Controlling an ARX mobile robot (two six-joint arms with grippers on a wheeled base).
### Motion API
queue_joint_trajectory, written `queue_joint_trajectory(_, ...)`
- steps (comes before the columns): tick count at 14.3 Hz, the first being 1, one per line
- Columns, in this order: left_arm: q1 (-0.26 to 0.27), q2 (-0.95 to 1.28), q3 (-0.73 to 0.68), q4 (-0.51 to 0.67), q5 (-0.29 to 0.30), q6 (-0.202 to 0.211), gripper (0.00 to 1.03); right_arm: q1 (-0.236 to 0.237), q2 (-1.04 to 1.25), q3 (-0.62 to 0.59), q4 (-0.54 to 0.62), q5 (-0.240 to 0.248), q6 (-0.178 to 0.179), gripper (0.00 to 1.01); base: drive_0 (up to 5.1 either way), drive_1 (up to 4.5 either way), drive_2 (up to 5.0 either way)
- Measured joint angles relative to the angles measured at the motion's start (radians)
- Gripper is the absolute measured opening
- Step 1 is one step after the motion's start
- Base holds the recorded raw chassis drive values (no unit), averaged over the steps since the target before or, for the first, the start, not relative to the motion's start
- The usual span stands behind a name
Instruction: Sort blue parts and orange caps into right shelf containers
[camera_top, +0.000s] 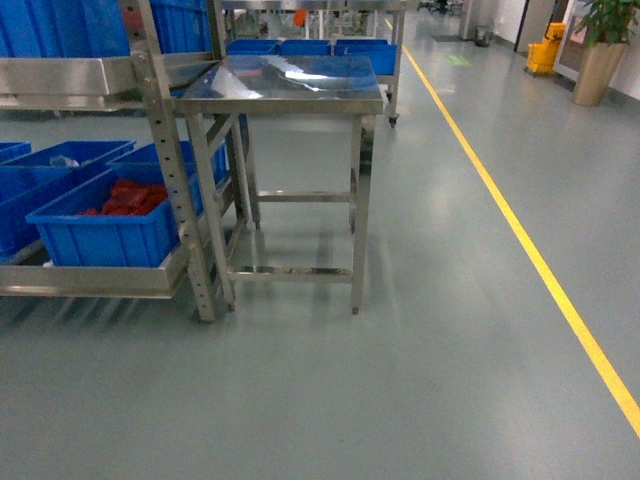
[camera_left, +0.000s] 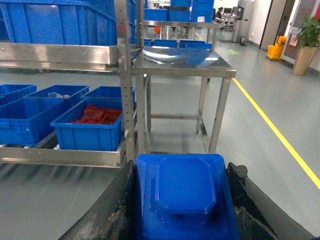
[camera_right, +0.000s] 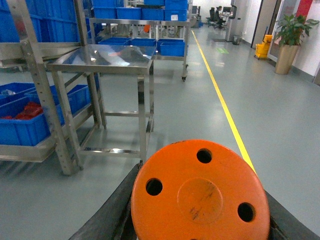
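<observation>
Orange cap (camera_right: 200, 192) held on edge between jaws.

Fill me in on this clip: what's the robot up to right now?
It is carrying a piece in each arm across a warehouse floor. The left gripper is clamped on a blue part, and the right gripper holds a round orange cap with three holes. Ahead stand a bare steel table and a shelf rack with blue bins, one holding red pieces. Nothing has been dropped off yet.
</observation>
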Motion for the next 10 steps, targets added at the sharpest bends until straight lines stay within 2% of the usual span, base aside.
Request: queue_joint_trajectory(10, 0.0, 0.0, 0.0, 0.0, 0.0, 0.0, 0.43, 0.0, 0.0, 0.0, 0.001, 0.0, 0.0, 0.45, 0.0, 4.26, -4.2)
